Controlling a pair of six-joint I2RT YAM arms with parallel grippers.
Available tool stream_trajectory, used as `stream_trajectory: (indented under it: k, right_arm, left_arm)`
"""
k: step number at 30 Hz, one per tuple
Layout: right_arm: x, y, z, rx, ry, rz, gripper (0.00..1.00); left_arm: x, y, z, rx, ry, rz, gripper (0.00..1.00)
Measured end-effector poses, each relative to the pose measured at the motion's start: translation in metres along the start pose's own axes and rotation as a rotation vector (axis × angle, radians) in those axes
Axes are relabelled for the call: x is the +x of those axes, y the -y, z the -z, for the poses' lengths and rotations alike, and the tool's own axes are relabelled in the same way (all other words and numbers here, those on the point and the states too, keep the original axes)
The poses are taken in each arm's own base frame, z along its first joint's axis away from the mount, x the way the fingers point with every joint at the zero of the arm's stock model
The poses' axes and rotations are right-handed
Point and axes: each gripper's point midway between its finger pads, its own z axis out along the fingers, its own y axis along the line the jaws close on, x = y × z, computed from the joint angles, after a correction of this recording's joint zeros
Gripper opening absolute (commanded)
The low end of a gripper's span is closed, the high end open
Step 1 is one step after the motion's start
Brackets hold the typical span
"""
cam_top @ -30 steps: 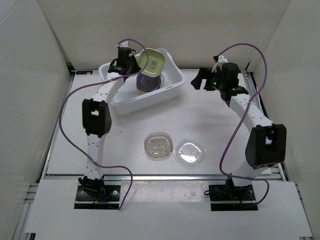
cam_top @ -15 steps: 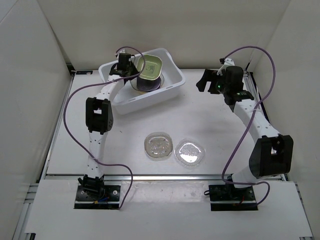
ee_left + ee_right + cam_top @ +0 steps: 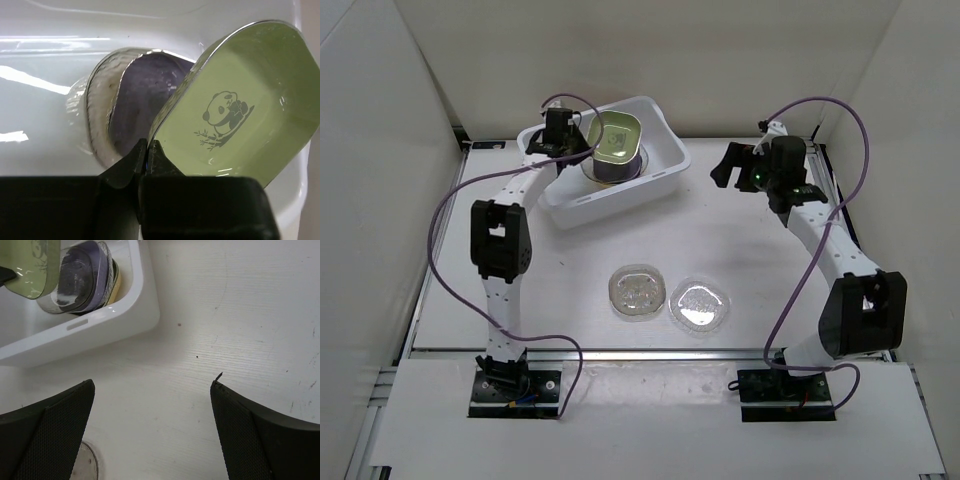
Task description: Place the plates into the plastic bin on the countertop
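The left gripper was pinched shut on the rim of a pale green plate with a panda printed on it. It held the plate tilted on edge inside the plastic bin, which sat at the far left of the surface. The green plate leaned over a stack in the bin, where a purple plate nested with a clear one. The step in hand looked like setting this plate down. The next move would call for lowering it flat onto the stack, then parting the fingers and rising clear of the bin wall. The right gripper hung with its fingers spread wide and held nothing, over bare surface just right of the bin. Two clear plates lay side by side near the front, well apart from the bin and yet to be moved. They looked shallow, glossy and thin-rimmed, so they probably offered little edge to pinch.
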Motion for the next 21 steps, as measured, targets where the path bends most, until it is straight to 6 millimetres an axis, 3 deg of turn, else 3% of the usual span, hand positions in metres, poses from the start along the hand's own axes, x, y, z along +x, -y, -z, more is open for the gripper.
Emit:
stream_trajectory:
  k: [4, 9, 13, 18, 21]
  right_arm:
    - [0.006, 0.0, -0.006, -0.014, -0.018, -0.007, 0.99]
    - [0.016, 0.004, -0.015, -0.013, -0.05, -0.016, 0.99]
    - [0.018, 0.005, -0.018, -0.011, -0.058, -0.017, 0.99]
    - [0.013, 0.004, -0.018, -0.008, -0.051, -0.015, 0.99]
    - [0.01, 0.004, -0.017, -0.003, -0.047, -0.012, 0.99]
  left_arm:
    - [-0.007, -0.006, 0.031, 0.003, 0.02, 0.016, 0.1]
    - [-0.011, -0.031, 0.04, -0.051, 0.042, 0.043, 0.1]
    - [-0.002, -0.056, 0.026, -0.126, 0.024, 0.059, 0.1]
    - [0.016, -0.064, -0.006, -0.164, -0.016, 0.053, 0.1]
    - [0.026, -0.066, -0.021, -0.172, -0.039, 0.05, 0.22]
